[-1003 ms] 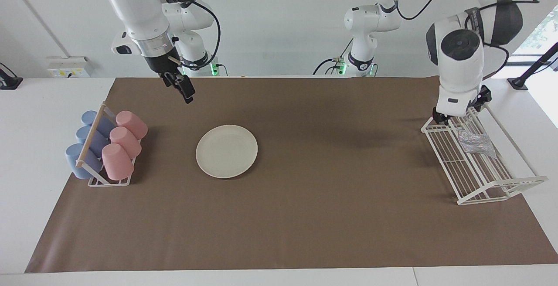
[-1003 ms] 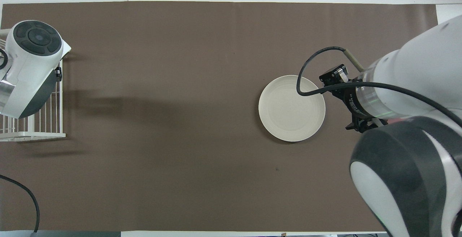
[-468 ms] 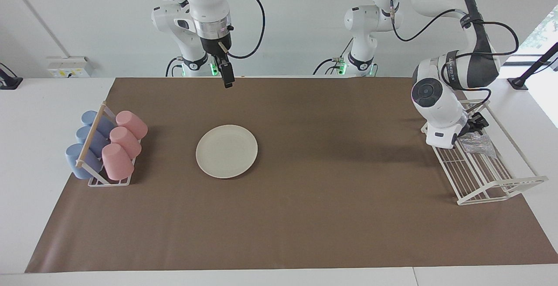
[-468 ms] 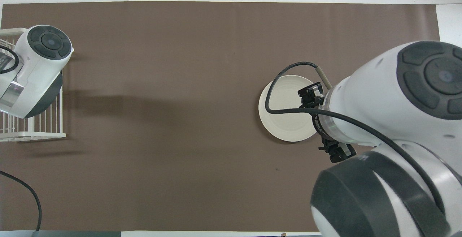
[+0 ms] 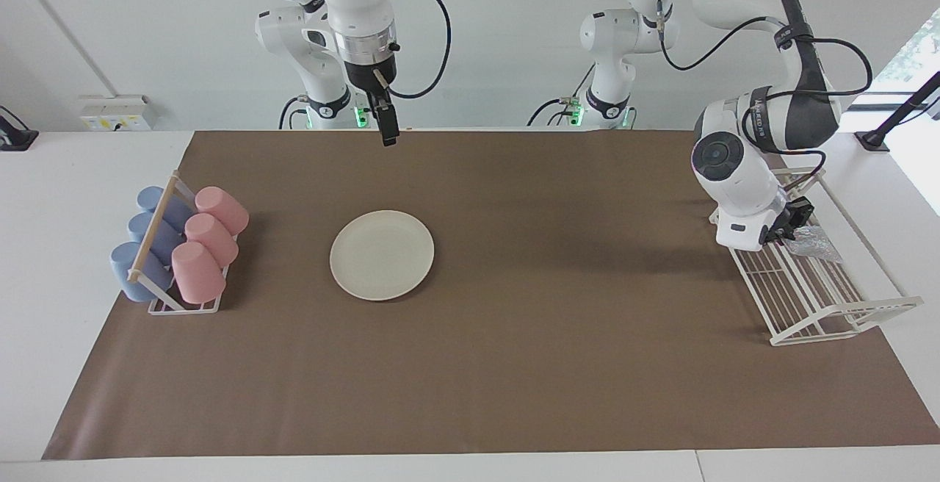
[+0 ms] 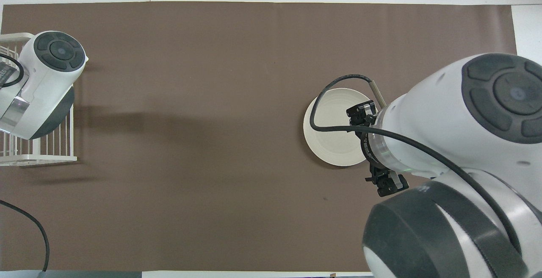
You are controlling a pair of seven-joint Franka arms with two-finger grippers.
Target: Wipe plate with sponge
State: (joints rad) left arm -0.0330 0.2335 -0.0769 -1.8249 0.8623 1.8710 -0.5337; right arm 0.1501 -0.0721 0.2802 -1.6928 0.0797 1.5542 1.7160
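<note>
The left gripper (image 5: 780,232) is down at the wire rack (image 5: 822,298), right beside the sponge (image 5: 808,240) lying on the rack's wires; whether it grips the sponge cannot be told. The right gripper (image 5: 388,137) hangs in the air high over the plate, fingers apart, holding nothing. The plate (image 5: 382,254) lies flat on the mat, well below the right gripper, beside the cup rack (image 5: 180,247).

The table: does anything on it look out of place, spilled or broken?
Nothing stands out. The plate lies flat on the brown mat, the cups sit in their rack, and the sponge lies on the white wire rack, with the left tool right beside it. The right tool waits in the air.
</note>
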